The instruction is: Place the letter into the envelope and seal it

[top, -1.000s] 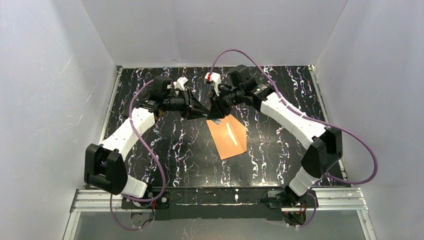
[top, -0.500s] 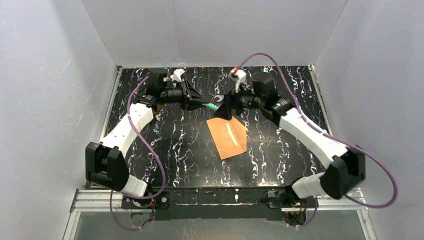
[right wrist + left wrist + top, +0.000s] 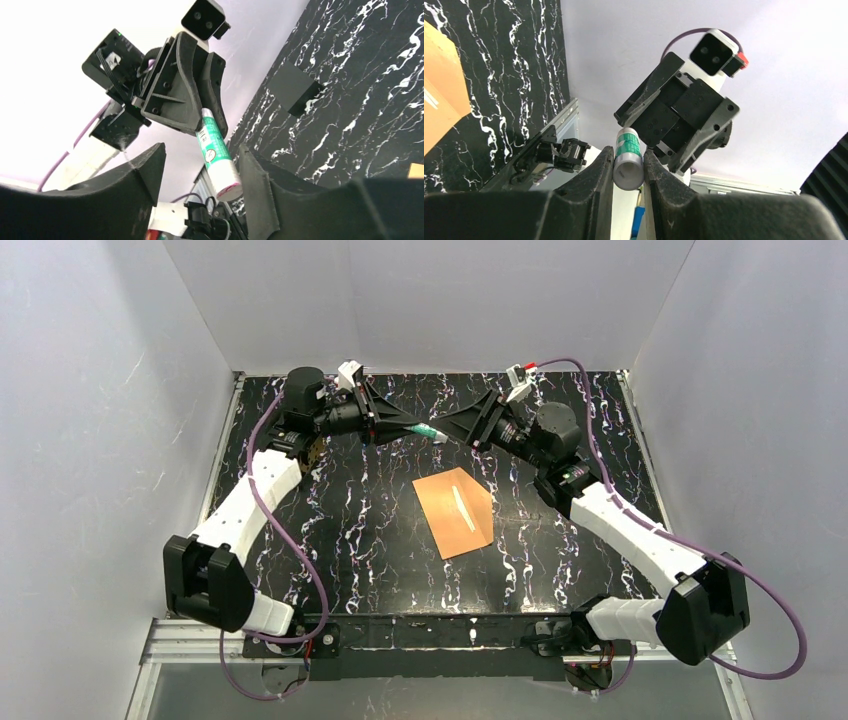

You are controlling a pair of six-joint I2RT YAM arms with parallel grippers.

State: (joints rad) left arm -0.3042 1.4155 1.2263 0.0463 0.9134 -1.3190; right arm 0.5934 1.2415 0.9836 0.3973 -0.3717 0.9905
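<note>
Over the far half of the black, white-veined tabletop (image 3: pixel 370 540): left gripper (image 3: pixel 628 152) clamped on a glue stick (image 3: pixel 628 170), a smooth white cylinder with a green label band. Right gripper (image 3: pixel 200 149) faces it, matte black fingers apart, one on each side of the stick's free end. Envelope (image 3: pixel 455 530), flat orange-brown kraft paper with one pointed edge, lies mid-table nearer the bases, apart from both grippers; a thin pale strip (image 3: pixel 460 505) crosses its face.

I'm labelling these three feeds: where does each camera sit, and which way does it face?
Top external: above and behind the robot, looking down on the table, the envelope and both arms.
Left wrist: on the left arm, looking past its own fingers at the right end effector.
Right wrist: opposite, past its own fingers at the left end effector.
Shared: both wrist views show the glue stick.
</note>
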